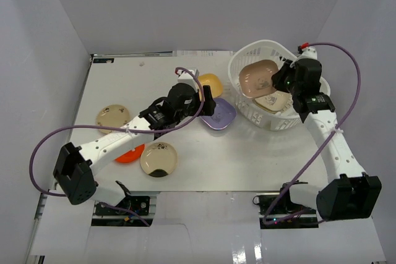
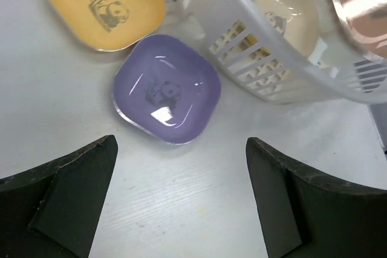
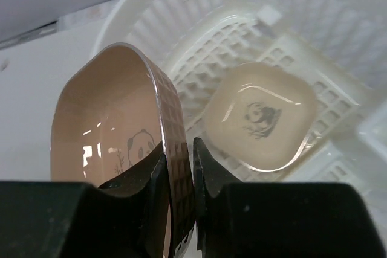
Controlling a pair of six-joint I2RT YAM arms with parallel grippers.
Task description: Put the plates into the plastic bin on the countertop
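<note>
My right gripper is shut on the rim of a brown plate, which it holds tilted on edge over the white plastic bin. A cream plate lies flat on the bin's floor. From above, the right gripper and the brown plate are over the bin. My left gripper stands open and empty just short of a purple plate on the countertop. A yellow plate lies beyond it, beside the bin.
On the left of the countertop lie a tan round plate, a cream round plate and an orange plate half hidden under my left arm. White walls enclose the table. Purple cables loop from both arms.
</note>
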